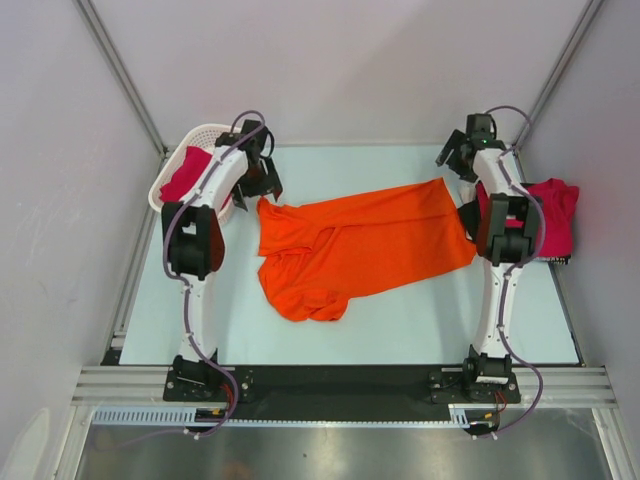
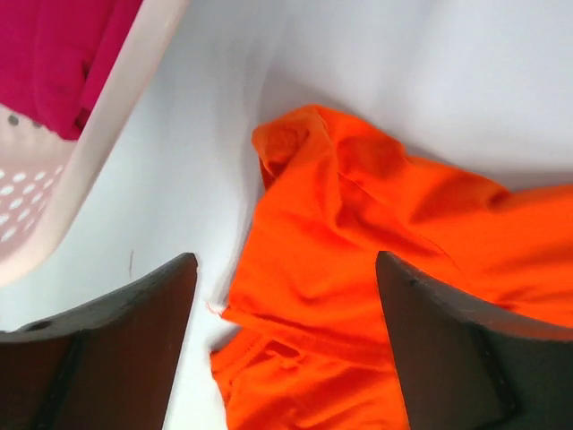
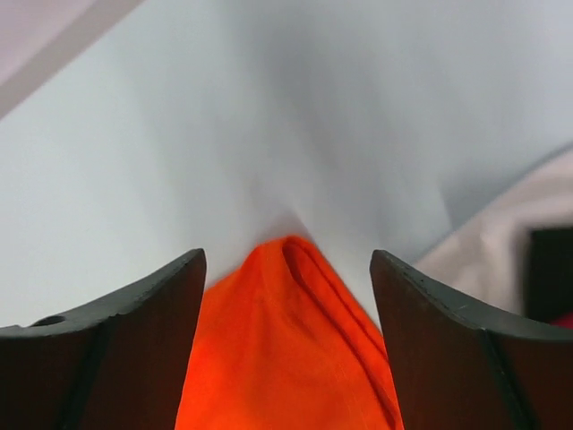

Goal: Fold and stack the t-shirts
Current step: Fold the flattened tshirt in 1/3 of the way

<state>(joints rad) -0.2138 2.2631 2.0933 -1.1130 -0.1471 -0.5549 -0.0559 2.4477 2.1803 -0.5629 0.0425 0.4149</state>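
An orange t-shirt (image 1: 360, 245) is seen spread across the middle of the frame, rumpled at its left end. The left gripper (image 2: 285, 269) and right gripper (image 3: 286, 262) are held with jaws apart over its upper corners, clamping nothing. Crimson t-shirts (image 1: 185, 178) are bundled in a white lattice basket (image 1: 188, 138) at upper left. More crimson cloth (image 1: 555, 215) is seen at the right edge.

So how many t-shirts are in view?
3: orange t-shirt mid-table; crimson t-shirt in the lattice basket, far left; second crimson t-shirt at the right edge. More may be hidden underneath.
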